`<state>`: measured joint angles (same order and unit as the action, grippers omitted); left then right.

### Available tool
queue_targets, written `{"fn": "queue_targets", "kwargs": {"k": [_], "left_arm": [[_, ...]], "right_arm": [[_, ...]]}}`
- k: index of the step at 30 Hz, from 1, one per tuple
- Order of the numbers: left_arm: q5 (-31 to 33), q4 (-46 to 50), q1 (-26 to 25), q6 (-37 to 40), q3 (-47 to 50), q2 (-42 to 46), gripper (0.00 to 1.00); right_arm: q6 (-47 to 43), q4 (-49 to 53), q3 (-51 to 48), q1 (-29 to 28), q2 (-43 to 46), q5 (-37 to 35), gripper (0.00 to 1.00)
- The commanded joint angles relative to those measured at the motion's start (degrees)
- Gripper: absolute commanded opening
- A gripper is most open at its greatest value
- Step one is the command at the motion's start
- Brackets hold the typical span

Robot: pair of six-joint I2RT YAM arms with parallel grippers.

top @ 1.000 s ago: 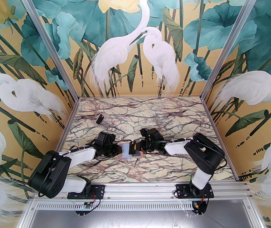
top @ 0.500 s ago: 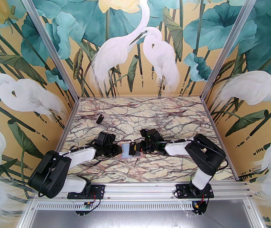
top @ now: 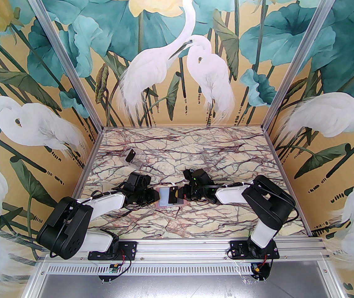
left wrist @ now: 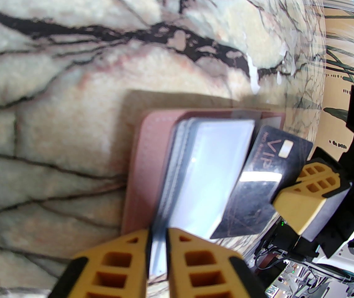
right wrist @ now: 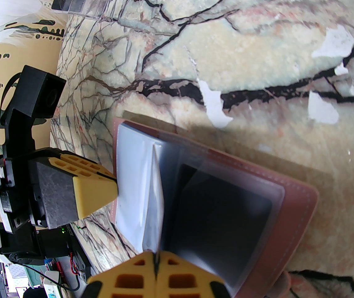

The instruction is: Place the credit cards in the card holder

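Right pincer (right wrist: 156, 261) on card (left wrist: 257, 191), perhaps part-sleeved

Left arm (top: 107, 202) and right arm (top: 229, 194) both folded pretty low, elbows out, white forearms reaching inward, wrists facing each other, tips close but apart. Left gripper (left wrist: 157, 239): yellow jaws pinched on clear sleeves of dusty-pink folding card holder (left wrist: 136, 172). Right gripper (right wrist: 156, 259): jaws fully closed, thin black plastic card with gold lettering (left wrist: 257, 191) clamped between.
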<state>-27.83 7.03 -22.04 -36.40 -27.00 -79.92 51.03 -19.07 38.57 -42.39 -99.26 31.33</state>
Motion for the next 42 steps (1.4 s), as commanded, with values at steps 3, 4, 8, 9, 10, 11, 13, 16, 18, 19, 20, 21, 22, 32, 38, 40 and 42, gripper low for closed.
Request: {"fn": "queue_targets", "kwargs": {"k": [3,4,8,9,10,11,13,16,18,19,20,21,22,32,38,40,42], "left_arm": [[3.1,1.8,-0.5,-0.8,1.5,0.3,0.19],[3.1,1.8,-0.5,-0.8,1.6,0.2,0.19],[3.1,1.9,-0.5,-0.7,1.3,0.2,0.19],[3.1,1.9,-0.5,-0.6,1.4,0.2,0.19],[3.1,2.0,-0.5,-0.6,1.4,0.2,0.19],[3.2,2.0,-0.5,-0.6,1.4,0.2,0.19],[3.1,1.9,-0.5,-0.7,1.4,0.2,0.19],[3.3,1.9,-0.5,-0.7,1.4,0.1,0.19],[3.3,2.0,-0.5,-0.7,1.3,0.1,0.19],[3.2,1.9,-0.5,-0.7,1.3,0.1,0.19],[3.2,2.0,-0.5,-0.6,1.3,0.1,0.19],[3.2,2.0,-0.5,-0.7,1.3,0.1,0.19],[3.2,2.0,-0.5,-0.6,1.4,0.2,0.19],[3.4,1.9,-0.5,-0.7,1.3,-0.2,0.19],[3.4,2.0,-0.5,-0.7,1.2,-0.2,0.19],[3.4,2.0,-0.5,-0.7,1.2,-0.4,0.19],[3.4,1.9,-0.5,-0.7,1.1,-0.5,0.19]], "right_arm": [[-0.1,3.1,1.0,-0.3,-1.1,0.7,0.00],[0.0,2.8,1.1,-0.3,-1.3,0.9,0.00],[-0.1,2.8,1.4,-0.4,-1.6,1.3,0.00],[-0.2,2.8,1.4,-0.4,-1.7,1.5,0.00],[-0.2,2.7,1.4,-0.4,-1.7,1.7,0.00],[-0.1,2.7,1.4,-0.4,-1.9,1.7,0.00],[-0.2,2.8,1.6,-0.4,-2.1,1.8,0.00],[-0.2,3.1,2.1,-0.4,-2.5,2.1,0.00],[-0.2,3.4,2.2,-0.4,-2.7,2.2,0.00],[-0.2,3.4,2.3,-0.4,-2.7,2.1,0.00],[-0.2,3.4,2.2,-0.4,-2.7,2.1,0.00],[-0.2,3.5,2.2,-0.4,-2.7,2.1,0.00],[-0.2,3.6,2.2,-0.4,-2.6,2.1,0.00],[-0.5,4.9,3.2,-0.4,-3.5,2.2,0.00],[-0.5,5.3,3.7,-0.5,-4.2,2.4,0.00],[-0.6,5.4,4.0,-0.4,-4.3,2.3,0.00],[-0.5,5.4,4.1,-0.4,-4.5,2.5,0.00]]}}
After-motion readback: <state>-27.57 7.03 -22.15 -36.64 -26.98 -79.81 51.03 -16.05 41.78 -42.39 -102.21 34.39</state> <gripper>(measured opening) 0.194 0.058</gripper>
